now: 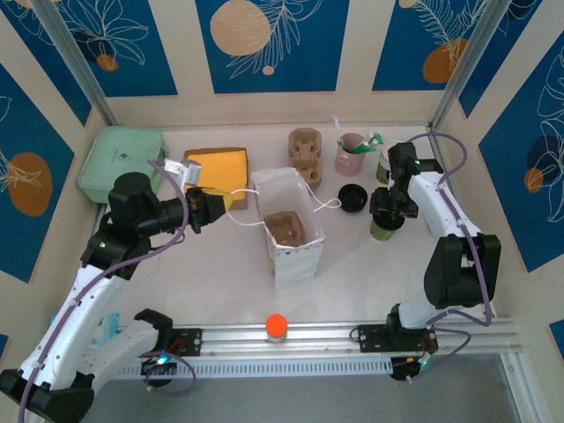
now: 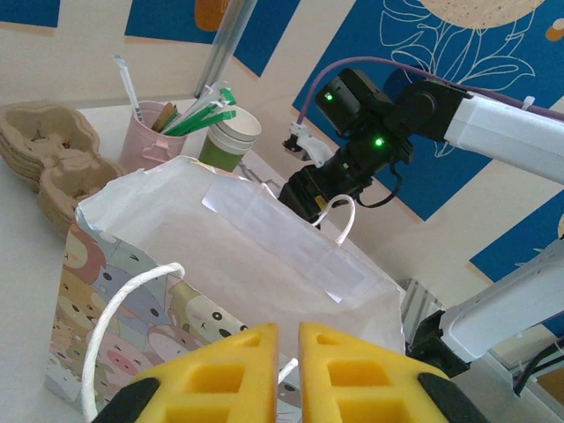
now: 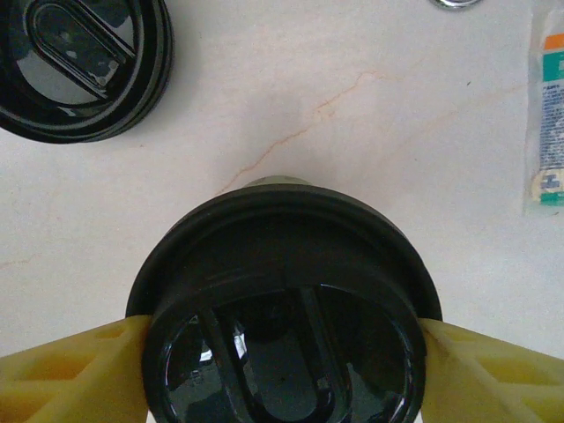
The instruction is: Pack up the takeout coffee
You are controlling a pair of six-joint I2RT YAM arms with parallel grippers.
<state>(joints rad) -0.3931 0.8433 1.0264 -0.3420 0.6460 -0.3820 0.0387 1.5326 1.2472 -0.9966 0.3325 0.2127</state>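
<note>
Right pincer pinching takeout coffee by its lid; left pincer pinching rope handle of paper bag

No legible text anywhere. Sachet has orange and teal print, too blurred to read. Bag print is cartoon animals.

Left pincer pinching rope handle of open cartoon-print paper bag, pink straw cup, green cup behind
</note>
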